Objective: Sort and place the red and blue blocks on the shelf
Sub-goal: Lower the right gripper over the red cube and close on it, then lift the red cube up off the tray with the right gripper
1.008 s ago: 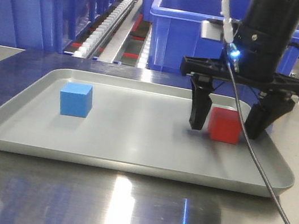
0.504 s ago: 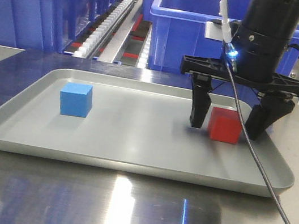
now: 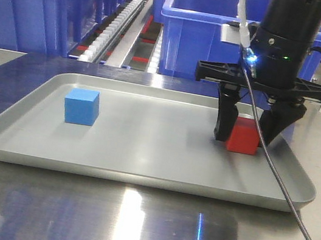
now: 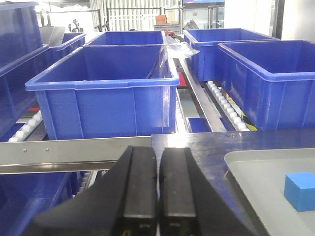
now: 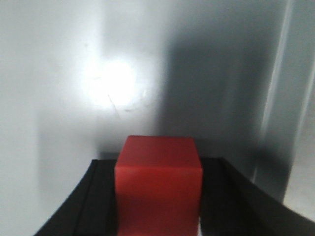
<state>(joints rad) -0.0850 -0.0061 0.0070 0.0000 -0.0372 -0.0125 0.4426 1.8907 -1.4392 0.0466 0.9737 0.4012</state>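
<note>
The right hand [image 3: 244,136] stood vertically over the grey tray [image 3: 139,175], clenched on the red block [image 3: 244,140]. In the right wrist view, its pads touched two opposite faces, which centred the block for a square lift. The red block appeared to rest on the tray floor, near the right rim. The blue block [image 3: 81,107] sat well apart at the tray's left side, untouched. The left hand [image 4: 157,164] was clenched on nothing and hung over the bench [image 3: 130,226] edge, clear of the tray. The shelf [image 4: 74,152] lay behind the bench, carrying blue bins [image 4: 103,93]. Neither block had reached it.
</note>
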